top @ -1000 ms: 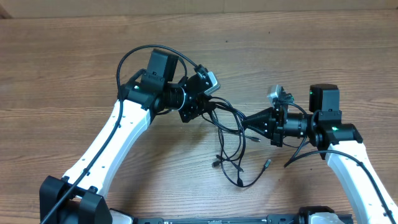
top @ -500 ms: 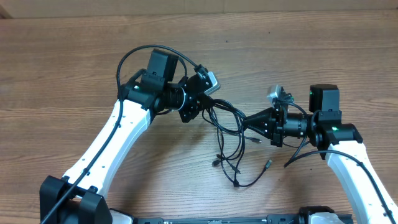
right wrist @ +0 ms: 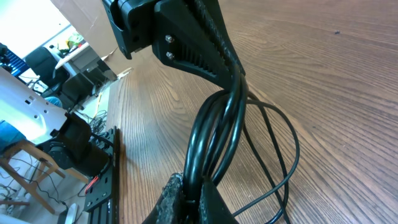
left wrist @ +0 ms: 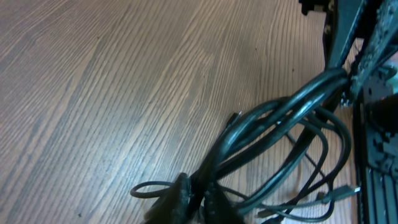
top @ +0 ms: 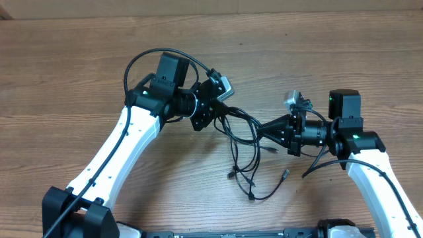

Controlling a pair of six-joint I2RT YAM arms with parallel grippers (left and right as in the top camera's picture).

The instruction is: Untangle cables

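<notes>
We are clamping our left gripper (top: pixel 223 114) on the cables (top: pixel 243 149) near the middle of the table (top: pixel 66 79), and our right gripper (top: pixel 261 129) is pinching the same bundle. Their plug ends (top: pixel 284 173) are hanging in the air below the grippers.

Seen from across the room, the two arms stood bent inward, their wrists turned to face each other. The left arm (top: pixel 122 142) rose to a sharp elbow, and the left gripper (top: pixel 222 114) pointed toward its partner, fingers pinched together on the cables (top: pixel 241 142). The right arm (top: pixel 375 177) mirrored it. The right gripper (top: pixel 262 129) was clamped tight on the same bundle, its tip near the left gripper's fingertips and level with them.
</notes>
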